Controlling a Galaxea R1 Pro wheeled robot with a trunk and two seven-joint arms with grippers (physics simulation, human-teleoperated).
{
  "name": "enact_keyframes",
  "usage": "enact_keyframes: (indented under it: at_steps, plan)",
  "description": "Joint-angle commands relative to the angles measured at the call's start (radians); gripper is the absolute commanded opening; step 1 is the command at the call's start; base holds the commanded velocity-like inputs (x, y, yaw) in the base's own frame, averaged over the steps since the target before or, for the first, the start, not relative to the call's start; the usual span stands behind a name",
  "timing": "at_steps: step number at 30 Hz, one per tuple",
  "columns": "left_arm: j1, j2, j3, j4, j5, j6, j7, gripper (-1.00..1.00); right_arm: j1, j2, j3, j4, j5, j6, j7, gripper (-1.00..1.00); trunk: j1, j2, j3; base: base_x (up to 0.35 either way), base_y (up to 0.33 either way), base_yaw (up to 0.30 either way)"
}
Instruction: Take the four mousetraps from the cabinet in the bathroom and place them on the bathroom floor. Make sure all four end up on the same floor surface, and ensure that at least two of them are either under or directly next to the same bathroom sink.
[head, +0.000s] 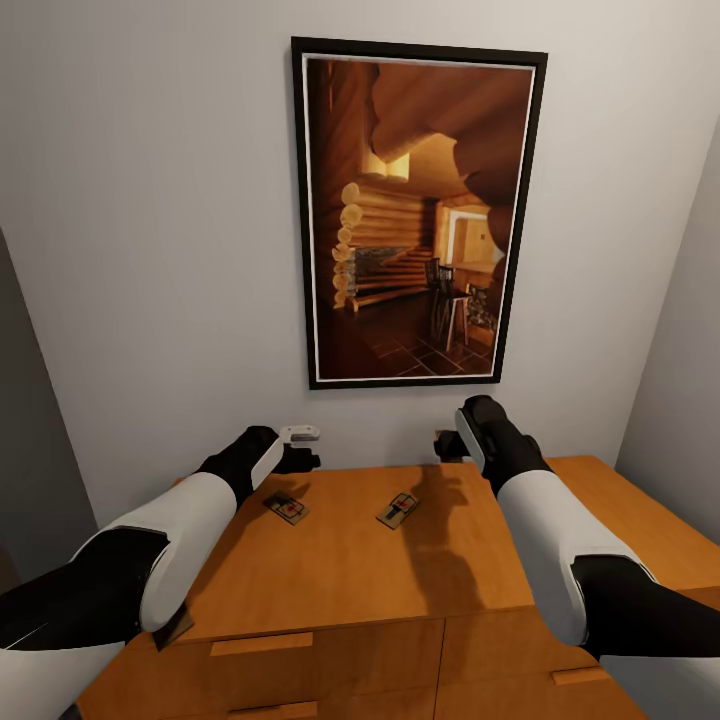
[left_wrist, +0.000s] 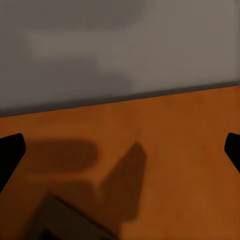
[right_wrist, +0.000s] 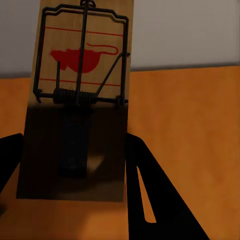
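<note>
Grey wall (head: 150, 250) with a framed picture (head: 418, 215) stands behind the cabinet (head: 350, 570). Two mousetraps lie flat on its top: one (head: 287, 508) just beside my left gripper (head: 300, 460), another (head: 398, 510) near the middle. My left gripper's fingers (left_wrist: 11, 152) are spread apart, holding nothing. My right gripper (right_wrist: 75, 165) is clamped on a third mousetrap (right_wrist: 80, 100), lifted above the cabinet top near the wall.
</note>
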Motion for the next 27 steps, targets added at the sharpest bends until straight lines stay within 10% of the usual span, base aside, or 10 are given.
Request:
enact_keyframes:
  at_steps: [1,27]
  plan:
    - [-0.001,0.001,-0.008,-0.001,0.010,0.005,0.002,1.00,-0.001,0.001,-0.005,0.001,0.007,0.003,0.004,-1.00,0.000,-0.001,-0.001,0.000,0.000,0.000]
    - [0.000,0.002,-0.008,0.000,0.015,0.003,0.001,1.00,-0.001,-0.029,-0.005,0.009,-0.001,-0.007,0.009,-1.00,0.000,-0.001,-0.001,0.000,0.000,0.000]
